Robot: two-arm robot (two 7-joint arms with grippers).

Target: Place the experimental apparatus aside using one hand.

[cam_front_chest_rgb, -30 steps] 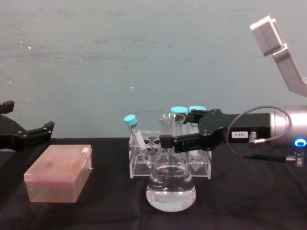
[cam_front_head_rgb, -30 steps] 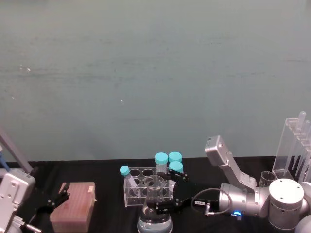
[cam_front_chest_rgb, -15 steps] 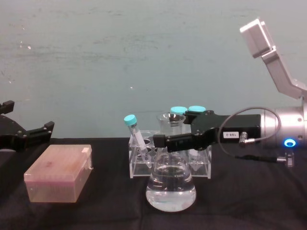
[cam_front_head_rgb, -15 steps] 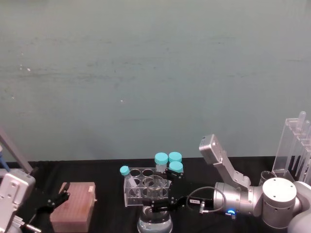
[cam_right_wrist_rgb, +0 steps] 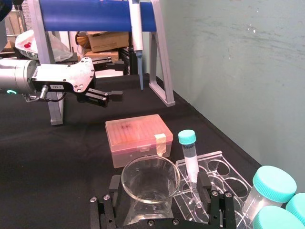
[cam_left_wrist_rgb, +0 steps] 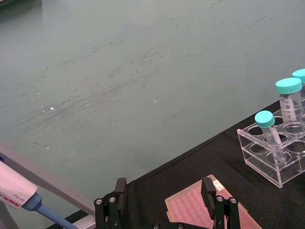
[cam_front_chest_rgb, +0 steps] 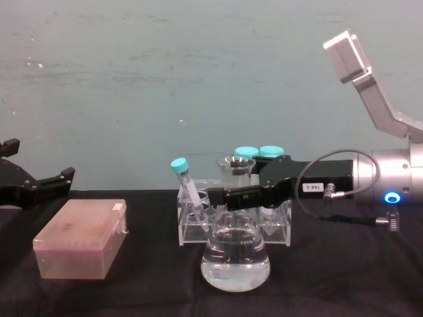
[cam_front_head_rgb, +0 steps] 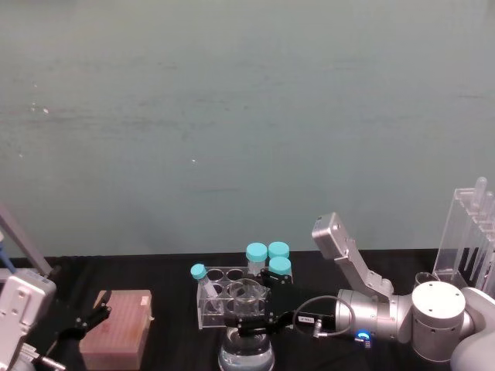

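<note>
Head view: one flask [cam_front_head_rgb: 247,357] stands front and middle, the right gripper [cam_front_head_rgb: 251,326] at its neck; four teal-capped tubes [cam_front_head_rgb: 257,253] sit in one small rack [cam_front_head_rgb: 207,315] just behind; one tall clear rack [cam_front_head_rgb: 470,232] stands far right

Left wrist view: the left gripper [cam_left_wrist_rgb: 164,186] is spread wide with nothing in it, over one pink box [cam_left_wrist_rgb: 190,212]

Right wrist view: two fingers stand apart either side of the flask's neck; whether they touch it is unclear

You see the left gripper [cam_left_wrist_rgb: 164,192] with its fingers spread wide, a pink box [cam_left_wrist_rgb: 190,214] between them. A clear rack [cam_left_wrist_rgb: 267,161] (holding teal-capped tubes [cam_left_wrist_rgb: 289,102]) stands apart on the black table [cam_left_wrist_rgb: 209,155].
</note>
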